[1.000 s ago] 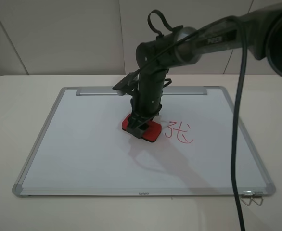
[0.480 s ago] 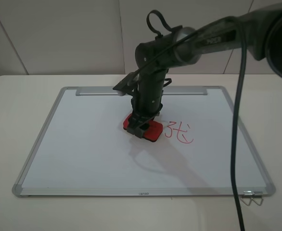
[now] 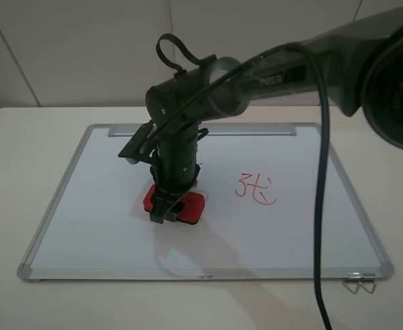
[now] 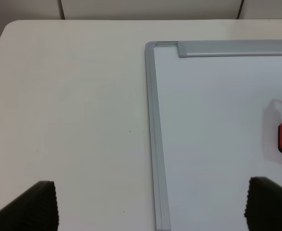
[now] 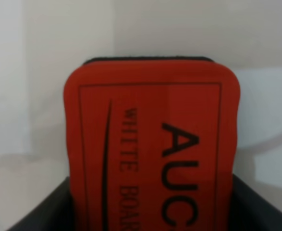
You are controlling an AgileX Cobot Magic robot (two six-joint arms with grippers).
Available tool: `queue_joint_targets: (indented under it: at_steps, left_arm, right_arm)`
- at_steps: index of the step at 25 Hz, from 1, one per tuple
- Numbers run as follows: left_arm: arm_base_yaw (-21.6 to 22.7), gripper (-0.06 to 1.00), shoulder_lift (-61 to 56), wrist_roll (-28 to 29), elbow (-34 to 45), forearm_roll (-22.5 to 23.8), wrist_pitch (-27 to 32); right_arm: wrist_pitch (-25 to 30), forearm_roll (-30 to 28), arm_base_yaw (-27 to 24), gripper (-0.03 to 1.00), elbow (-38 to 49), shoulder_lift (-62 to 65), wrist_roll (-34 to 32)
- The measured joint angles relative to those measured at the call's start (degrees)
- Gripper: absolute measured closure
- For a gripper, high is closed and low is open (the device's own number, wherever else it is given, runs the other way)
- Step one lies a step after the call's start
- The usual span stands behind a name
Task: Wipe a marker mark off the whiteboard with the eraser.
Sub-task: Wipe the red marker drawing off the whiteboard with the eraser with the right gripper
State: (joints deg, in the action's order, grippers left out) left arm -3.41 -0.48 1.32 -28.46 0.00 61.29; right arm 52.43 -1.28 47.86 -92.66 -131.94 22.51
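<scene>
"One whiteboard (image 3: 98,220), then. How did it look?"

"White, flat on a pale table (image 3: 23,151), with a silver frame and grey corner caps. A wire clip (image 3: 360,282) hung at the whiteboard's near right corner."

"And the eraser?"

"The eraser (image 3: 190,206) was a small red block with rounded corners. It sat on the whiteboard a little left of its middle, toward the near edge. The right gripper (image 3: 166,210) was clamped on it from above, one dark jaw against each long side."

"Could you read its face?"

"Only partly. The right wrist view cut the dark lettering off at 'AUC', with 'WHITE BOAR' in smaller print beside it. Just a thin black edge of the underside showed. From the high camera, the gripper and arm covered most of the top."

"What else was on the whiteboard?"

"A small red scribble (image 3: 255,190) lay right of the eraser, well apart from it. I couldn't tell what it spelled. A black cable (image 3: 318,240) crossed in front of the whiteboard's right side."

"And the left gripper?"

"The left gripper (image 4: 150,209) was spread wide, grasping nothing. Only the tips of its dark fingers (image 4: 32,207) showed, straddling the whiteboard's left frame."

"Farther back?"

"A silver tray bar (image 3: 256,130) ran along the whiteboard's far edge, partly hidden behind the arm."
</scene>
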Motion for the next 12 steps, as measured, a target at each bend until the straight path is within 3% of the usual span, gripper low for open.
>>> queue_joint_targets:
  at_steps: [5,12]
  left_arm:
    - [0.0,0.17,0.0,0.0,0.0,0.0,0.0]
    - [0.0,0.17,0.0,0.0,0.0,0.0,0.0]
  right_arm:
    - [-1.1,0.4,-0.1,0.47,0.3,0.2,0.1]
    - [-4.3,3.0,-4.0,0.47,0.4,0.2,0.2]
